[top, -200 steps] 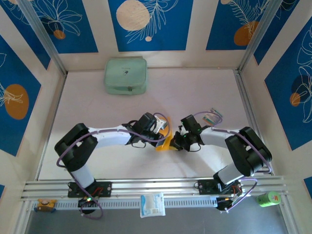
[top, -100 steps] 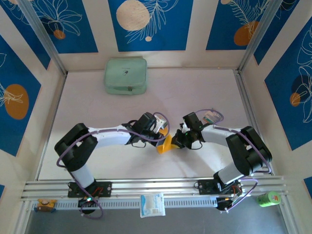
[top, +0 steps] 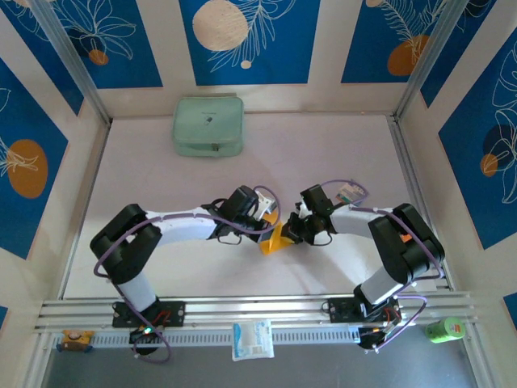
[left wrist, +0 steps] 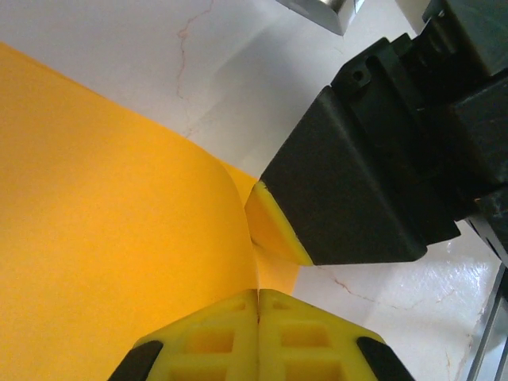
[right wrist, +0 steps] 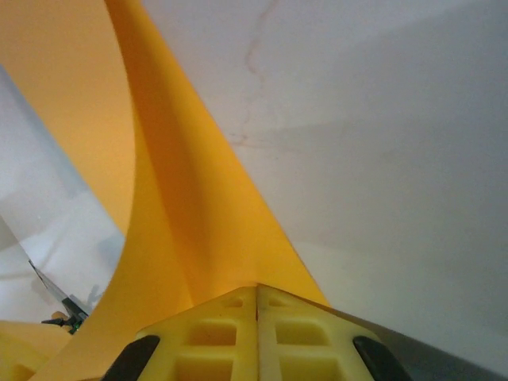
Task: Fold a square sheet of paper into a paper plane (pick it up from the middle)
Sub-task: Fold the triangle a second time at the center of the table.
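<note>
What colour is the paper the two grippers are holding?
Orange-yellow paper, clearest in the left wrist view.

You are looking at two arms, the left arm (top: 182,225) and the right arm (top: 367,220), carrying two grippers: the left gripper (top: 271,224) and the right gripper (top: 293,230). You are seeing one square sheet of paper (top: 275,241), one pale green pouch (top: 208,127), one striped card (top: 350,193), one white-and-blue packet (top: 253,339), one small green container (top: 443,329) and one small orange object (top: 73,339).

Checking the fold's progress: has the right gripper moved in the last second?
Yes, slightly: the right gripper has edged farther from the near rail, toward the pale green pouch, shut on the orange paper.
</note>
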`<state>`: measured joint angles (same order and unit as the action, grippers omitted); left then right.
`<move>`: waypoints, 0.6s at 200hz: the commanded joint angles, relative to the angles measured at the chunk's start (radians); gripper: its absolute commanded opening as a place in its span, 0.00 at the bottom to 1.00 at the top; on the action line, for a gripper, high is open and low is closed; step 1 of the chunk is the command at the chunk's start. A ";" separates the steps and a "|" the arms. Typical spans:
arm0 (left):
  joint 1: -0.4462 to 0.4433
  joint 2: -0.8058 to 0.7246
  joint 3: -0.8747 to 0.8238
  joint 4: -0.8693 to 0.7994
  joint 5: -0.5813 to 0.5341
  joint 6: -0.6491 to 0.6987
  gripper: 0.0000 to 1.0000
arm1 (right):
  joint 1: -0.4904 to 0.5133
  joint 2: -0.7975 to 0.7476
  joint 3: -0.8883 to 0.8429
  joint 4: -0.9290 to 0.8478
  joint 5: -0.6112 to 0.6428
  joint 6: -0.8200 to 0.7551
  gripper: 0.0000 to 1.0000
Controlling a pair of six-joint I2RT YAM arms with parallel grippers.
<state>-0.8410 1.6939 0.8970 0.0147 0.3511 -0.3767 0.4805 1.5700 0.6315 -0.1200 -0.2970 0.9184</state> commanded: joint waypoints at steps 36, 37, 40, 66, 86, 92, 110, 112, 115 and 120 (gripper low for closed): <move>0.034 0.004 -0.002 -0.039 0.060 0.037 0.00 | 0.060 -0.054 -0.074 -0.002 0.050 0.181 0.06; 0.035 0.004 -0.001 -0.041 0.059 0.038 0.00 | 0.061 -0.056 -0.075 -0.004 0.052 0.184 0.06; 0.035 0.005 0.002 -0.047 0.059 0.041 0.00 | 0.063 -0.059 -0.076 -0.009 0.059 0.190 0.06; 0.040 0.012 0.021 -0.088 0.062 0.071 0.00 | 0.082 -0.086 -0.103 0.010 0.085 0.252 0.06; 0.047 0.014 0.034 -0.119 0.068 0.096 0.00 | 0.090 -0.088 -0.099 -0.003 0.099 0.258 0.06; 0.046 0.016 0.039 -0.129 0.070 0.105 0.00 | 0.092 -0.089 -0.098 -0.006 0.100 0.266 0.06; 0.048 0.022 0.052 -0.157 0.070 0.124 0.00 | 0.102 -0.098 -0.100 -0.002 0.106 0.290 0.06; 0.048 0.022 0.052 -0.159 0.069 0.126 0.00 | 0.103 -0.100 -0.098 -0.002 0.107 0.292 0.06; 0.048 0.023 0.054 -0.161 0.068 0.128 0.00 | 0.106 -0.101 -0.098 -0.002 0.109 0.295 0.06; 0.049 0.024 0.055 -0.164 0.068 0.130 0.00 | 0.108 -0.102 -0.097 -0.003 0.111 0.296 0.06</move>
<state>-0.8051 1.7016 0.9146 -0.0925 0.3931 -0.2970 0.5701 1.4837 0.5533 -0.0715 -0.2176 1.1656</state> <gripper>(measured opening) 0.064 0.063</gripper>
